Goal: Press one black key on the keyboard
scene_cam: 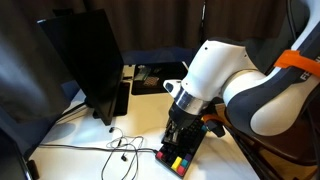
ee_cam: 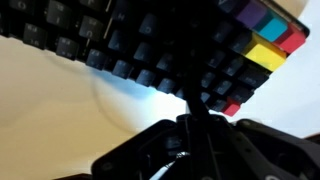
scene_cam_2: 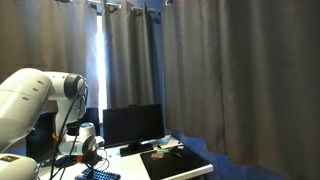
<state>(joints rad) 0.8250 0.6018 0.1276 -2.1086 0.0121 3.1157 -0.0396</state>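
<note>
The keyboard (scene_cam: pixel 180 158) is compact and black, with red, yellow and green keys at its near end. It lies at the front edge of the white table. My gripper (scene_cam: pixel 186 128) hangs straight over it, fingers pointing down at the black keys. In the wrist view the fingers (ee_cam: pixel 186 88) are together as one dark bar reaching onto the rows of black keys (ee_cam: pixel 120 45), with the coloured keys (ee_cam: pixel 266 38) off to the upper right. I cannot tell whether the tips touch a key. In an exterior view the keyboard (scene_cam_2: pixel 101 175) is partly hidden behind the arm.
A dark monitor (scene_cam: pixel 85 60) stands on the table at the back, also seen in an exterior view (scene_cam_2: pixel 132 127). A flat black desk mat (scene_cam: pixel 150 82) lies behind the arm. Loose cables (scene_cam: pixel 118 146) trail across the white table (scene_cam: pixel 70 150) beside the keyboard.
</note>
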